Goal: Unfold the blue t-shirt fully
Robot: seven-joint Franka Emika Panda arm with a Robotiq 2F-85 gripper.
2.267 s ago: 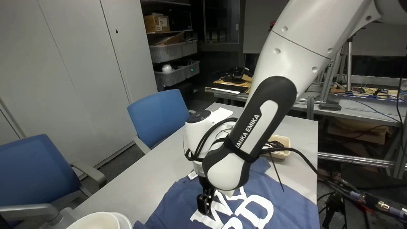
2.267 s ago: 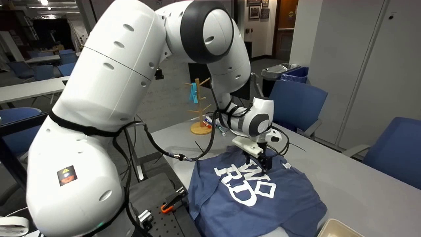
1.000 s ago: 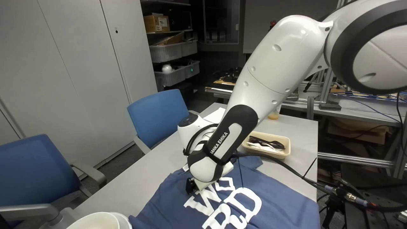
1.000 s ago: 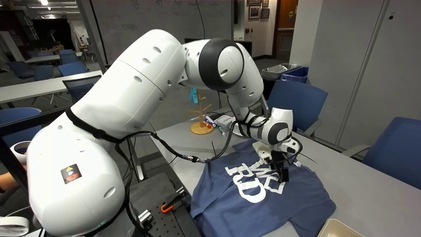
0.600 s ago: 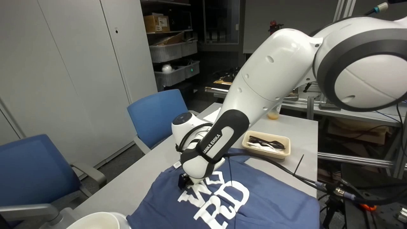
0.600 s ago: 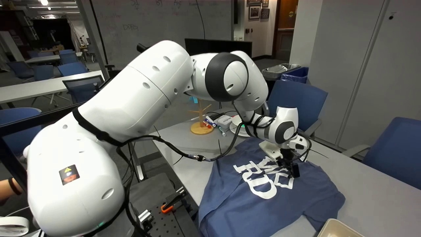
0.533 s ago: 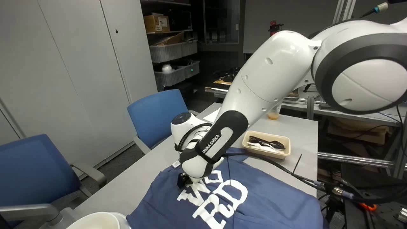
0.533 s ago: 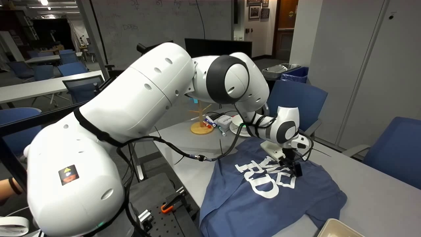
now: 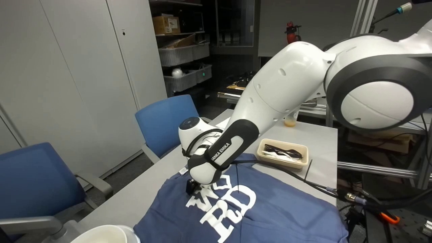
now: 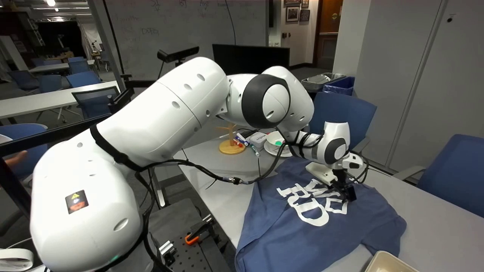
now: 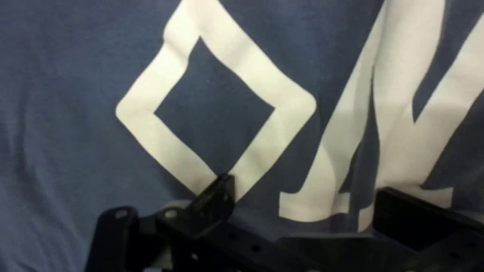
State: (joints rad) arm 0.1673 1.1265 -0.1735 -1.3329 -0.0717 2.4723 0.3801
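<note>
At the left in an exterior view, a white robot arm (image 10: 151,117) reaches across the room; below it, a black-and-orange clamp (image 10: 199,229) sits on a dark perforated board (image 10: 189,257). Next comes a grey table (image 10: 228,209). At its far end are a wooden stand (image 10: 231,148), partly hidden by the arm, then several markers (image 10: 242,139), a small box (image 10: 258,139), and a white bowl (image 10: 270,140) on a plate (image 10: 271,152). Nearer, on the table, lies the navy-blue t-shirt (image 10: 325,234), spread out with its print facing up, wrinkled in places, the large white letters W, O, R and D set at a slant. The arm ends over the W and O in a black gripper (image 11: 304,196). In the wrist view its two fingers (image 11: 213,204) stand wide apart: the one on the left overlaps a corner of the O, the one on the right overlaps the foot of the W, and blue cloth shows between them. Whether the tips touch the shirt, I cannot tell. A crease runs through the W. Farther right, a blue chair (image 10: 351,113) stands behind the table. At lower right, just beside a sleeve, is a beige tray (image 10: 387,260), which in an exterior view holds dark and white items (image 9: 282,152). At the far right, a second blue chair (image 10: 455,175) stands in front of pale cabinets (image 10: 431,94).
</note>
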